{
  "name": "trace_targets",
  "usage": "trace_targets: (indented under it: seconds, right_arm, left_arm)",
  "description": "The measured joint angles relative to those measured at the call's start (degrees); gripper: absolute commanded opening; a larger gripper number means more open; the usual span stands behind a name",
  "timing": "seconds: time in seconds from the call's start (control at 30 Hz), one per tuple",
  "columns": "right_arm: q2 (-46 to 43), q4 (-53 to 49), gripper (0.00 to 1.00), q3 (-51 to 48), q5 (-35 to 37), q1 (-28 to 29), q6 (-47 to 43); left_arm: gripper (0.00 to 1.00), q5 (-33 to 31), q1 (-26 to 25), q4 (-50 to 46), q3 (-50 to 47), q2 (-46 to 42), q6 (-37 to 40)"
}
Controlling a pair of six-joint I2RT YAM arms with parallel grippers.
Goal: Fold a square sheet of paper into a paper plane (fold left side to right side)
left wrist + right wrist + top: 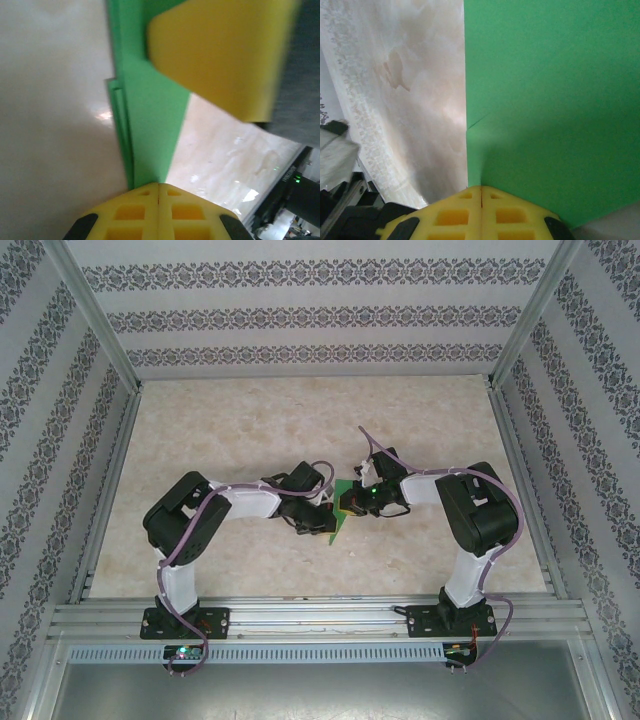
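Note:
The green sheet of paper lies folded near the middle of the table, between my two grippers. In the left wrist view the paper is a narrow strip with stacked layer edges on its left side. My left gripper is shut, its yellow tips resting on the strip's near end. The right gripper's yellow finger presses on the strip's far end. In the right wrist view the paper spreads wide and flat, with a short crease at its left edge. My right gripper is shut, tips on that edge. From above, my left gripper and right gripper meet over the paper.
The beige marbled table stretches behind and to both sides of the paper. Patterned walls and metal posts close it in. A metal rail carrying both arm bases runs along the near edge.

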Motion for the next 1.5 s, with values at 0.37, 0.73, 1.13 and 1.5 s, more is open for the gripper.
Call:
trace_targets:
  seconds: [0.37,0.73,1.13,1.5]
  right_arm:
    - [-6.51,-0.74,0.00,0.22,3.37,0.17,0.33]
    - [-10.58,-0.20,0.00,-3.63,5.29,2.93,1.25]
    - [-5.01,0.94,0.00,-3.85,6.01,4.50,2.51]
    - [-4.66,0.85,0.00,-3.76,6.05,3.39,0.81]
  left_arm:
    - [0.00,-0.48,0.13,0.42,-0.37,-0.09,0.39]
    - [0.00,-1.18,-0.17,0.39,-0.39,-0.24,0.68]
    - [0.00,-1.62,-0.26,-0.15,-0.15,-0.26,0.87]
    - [0.00,-2.29,-0.31,-1.31,0.39,-0.24,1.75]
